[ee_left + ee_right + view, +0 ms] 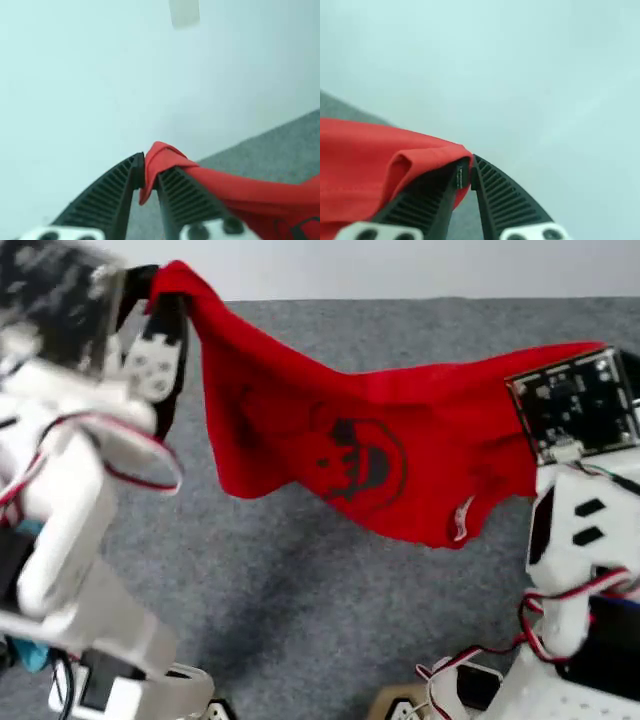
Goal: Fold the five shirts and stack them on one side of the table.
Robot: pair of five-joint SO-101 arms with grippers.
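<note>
A red shirt [400, 430] is held aloft over the grey table [300, 590]. It is stretched between the two arms and sags in the middle, and its black print is turned up toward the high camera. The left gripper [150, 169] is clamped tight on one bunched corner, with fabric pushed out past the tips. The right gripper [470, 166] is closed on the opposite edge, a fold of cloth pinched between the ribbed jaws. The lowest hem is seen hanging above the table.
</note>
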